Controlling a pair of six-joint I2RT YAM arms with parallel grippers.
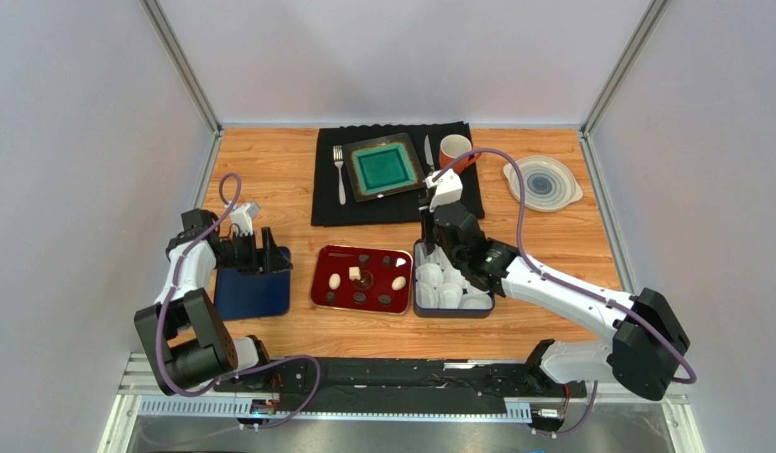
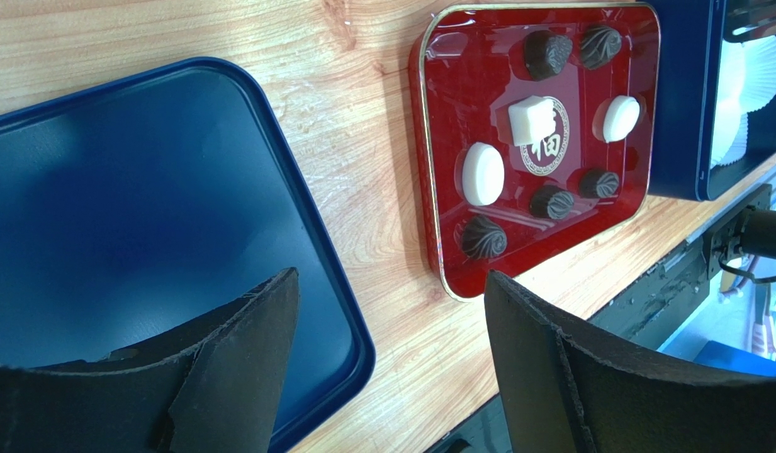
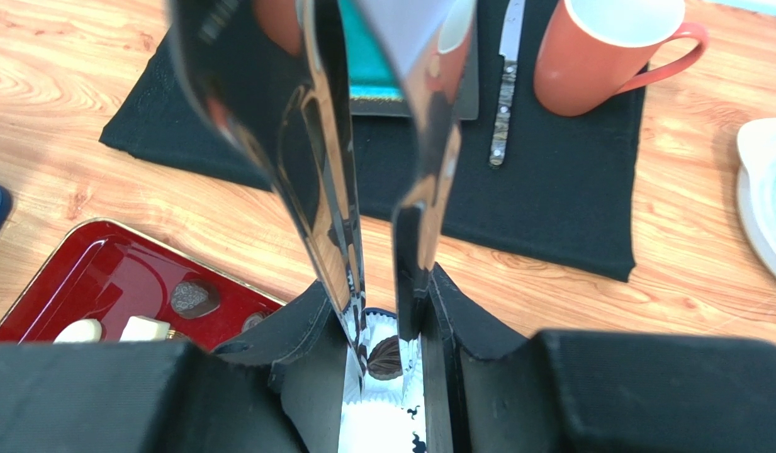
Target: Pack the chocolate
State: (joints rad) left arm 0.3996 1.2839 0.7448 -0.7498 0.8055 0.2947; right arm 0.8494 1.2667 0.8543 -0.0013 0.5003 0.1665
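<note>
Clamping mirrored steel tongs [image 3: 325, 189], my right gripper [image 3: 380, 316] pinches one dark brown ridged chocolate [image 3: 385, 359] at a white pleated paper cup [image 3: 373, 420], navy box [image 1: 453, 313], eleven o'clock corner. Risk: sticking tong tips may tip the cup. Left gripper [image 2: 390, 283] spread, empty.

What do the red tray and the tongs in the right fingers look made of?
The red tray: lacquered metal or glossy plastic, I cannot tell which. It has a wet-looking shine, sharp highlights and a thin gold rim.
The tongs: polished metal, likely stainless steel. The thin blades reflect their surroundings like a mirror.
</note>
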